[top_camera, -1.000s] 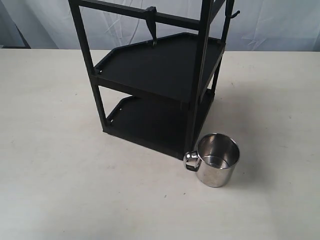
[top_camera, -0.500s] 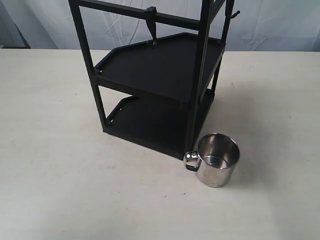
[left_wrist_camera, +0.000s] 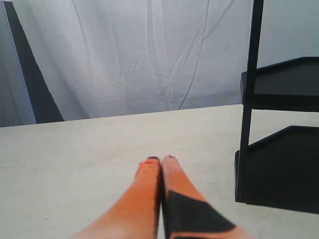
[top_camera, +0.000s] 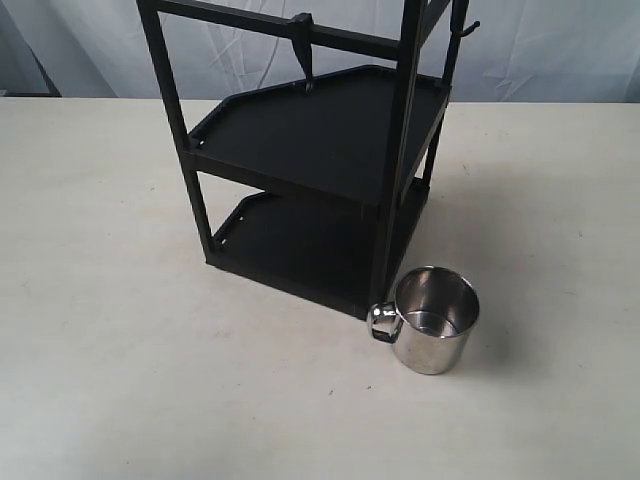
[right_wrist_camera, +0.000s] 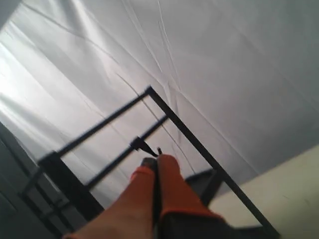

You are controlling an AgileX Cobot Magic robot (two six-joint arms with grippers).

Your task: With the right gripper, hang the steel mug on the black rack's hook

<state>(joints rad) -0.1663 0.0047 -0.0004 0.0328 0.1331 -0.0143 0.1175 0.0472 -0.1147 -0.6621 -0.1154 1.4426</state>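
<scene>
- Steel mug (top_camera: 434, 330) stands upright on the counter (top_camera: 110, 350), toward its near edge and right of the middle, just beside the near right foot of the black rack (top_camera: 320, 150); its handle points left, toward that foot.
- Nothing in the exterior view has changed over the last second: mug, rack and the hook (top_camera: 303, 50) on the top bar sit exactly as before, so I judge the task not yet begun.
- Right gripper (right_wrist_camera: 155, 162) is clenched, pads together on nothing. Its camera is tilted up at the rack's top bar and the curtain, and the mug is absent from that view, so it seems well apart from the mug.
- Left gripper (left_wrist_camera: 160, 160) is likewise pressed closed and empty, well above the counter beside the rack.
</scene>
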